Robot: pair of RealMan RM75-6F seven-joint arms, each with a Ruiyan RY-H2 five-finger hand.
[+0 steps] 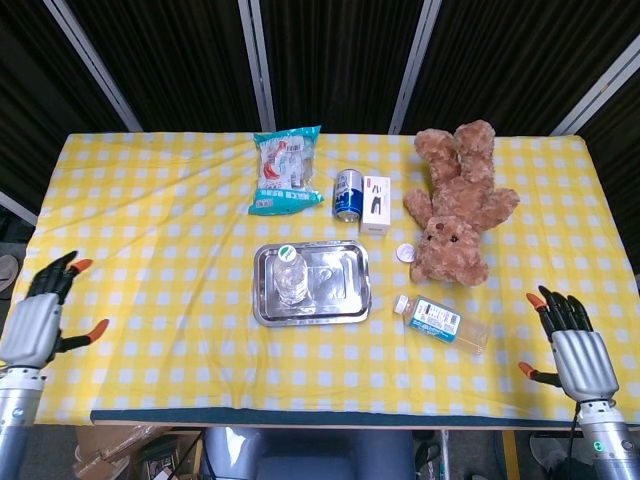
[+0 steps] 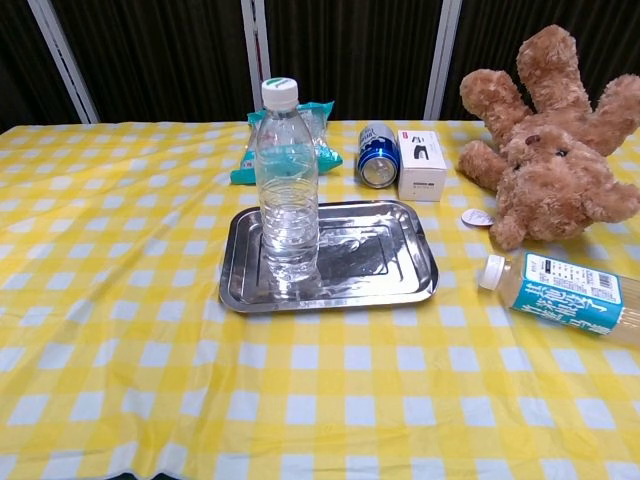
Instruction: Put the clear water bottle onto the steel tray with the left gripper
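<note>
The clear water bottle (image 1: 289, 277) (image 2: 287, 190) stands upright on the left part of the steel tray (image 1: 340, 288) (image 2: 380, 255), with a white cap on top. Nothing touches it. My left hand (image 1: 38, 316) hangs open at the far left, over the table's front corner, fingers spread and far from the tray. Over the front right corner my right hand (image 1: 568, 343) is open too, holding nothing. Neither hand shows in the chest view.
A labelled drink bottle (image 1: 440, 322) (image 2: 565, 293) lies right of the tray. Behind the tray are a blue can (image 1: 347, 192) (image 2: 378, 155), a small white box (image 1: 376, 204) (image 2: 421, 163) and a snack bag (image 1: 284, 170). A brown teddy bear (image 1: 456, 202) (image 2: 545, 140) sprawls at the back right.
</note>
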